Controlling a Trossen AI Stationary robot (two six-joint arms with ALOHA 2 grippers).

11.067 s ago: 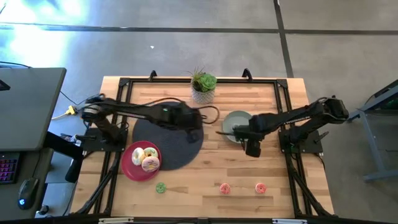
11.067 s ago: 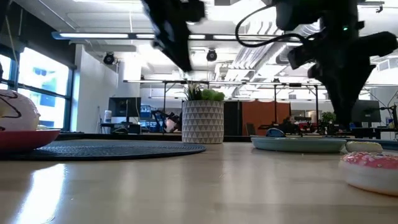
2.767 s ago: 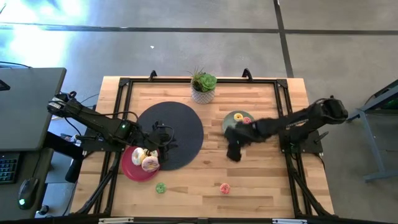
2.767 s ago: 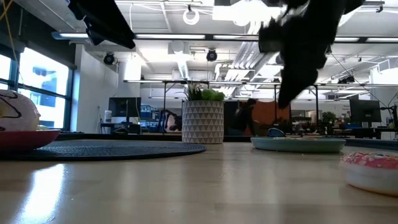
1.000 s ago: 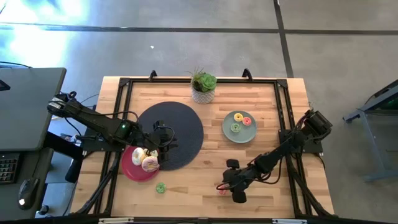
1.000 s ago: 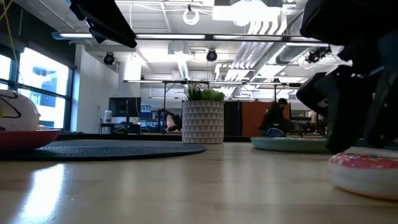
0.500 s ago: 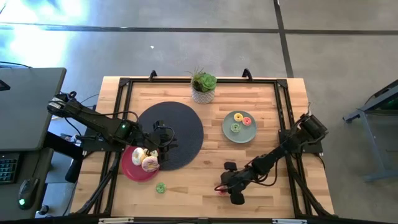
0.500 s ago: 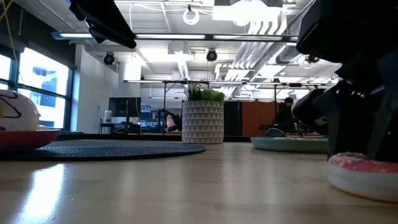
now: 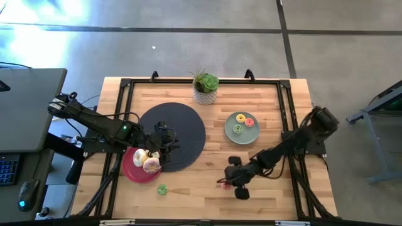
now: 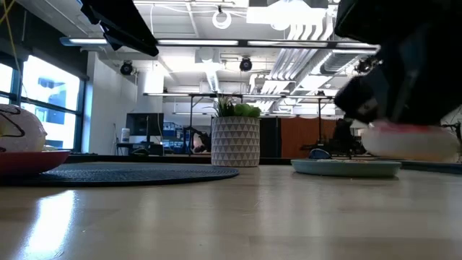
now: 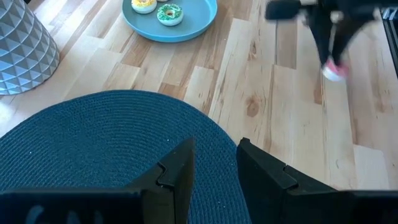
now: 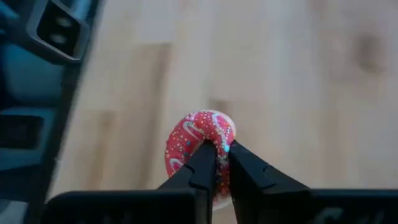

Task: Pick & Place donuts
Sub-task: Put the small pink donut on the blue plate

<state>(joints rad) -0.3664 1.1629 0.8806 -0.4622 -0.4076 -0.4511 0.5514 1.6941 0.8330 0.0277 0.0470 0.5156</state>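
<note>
My right gripper (image 9: 224, 182) is near the table's front edge, shut on a small pink-iced donut (image 12: 198, 148) that the low view shows raised off the wood (image 10: 411, 139). My left gripper (image 9: 164, 142) hovers open over the middle of the dark round mat (image 9: 179, 125), its fingers (image 11: 180, 171) empty. Beside it, a pink plate (image 9: 128, 169) carries three large iced donuts (image 9: 146, 160). A green mini donut (image 9: 162, 189) lies flat on the wood near the front edge. The grey-green plate (image 9: 231, 129) holds mini donuts (image 9: 239, 119). My right gripper pinches one side of the pink donut's ring (image 12: 219, 138) between its two fingertips (image 12: 205, 163). The donut is lifted clear of the table, and the rest of the ring sticks out past the fingertips. Whether one finger sits in the hole, I cannot tell.
A potted plant in a white patterned pot (image 9: 205, 88) stands at the table's far edge, between the mat and the grey-green plate. Bare wood lies between the mat, the plate and the front edge. A black frame (image 9: 286, 100) runs around the table top.
My right gripper has shut on the pink mini donut that lay on the wood and has risen with it, drifting a little toward the far edge. The donut has gone from resting on the table to hanging clear above it.
</note>
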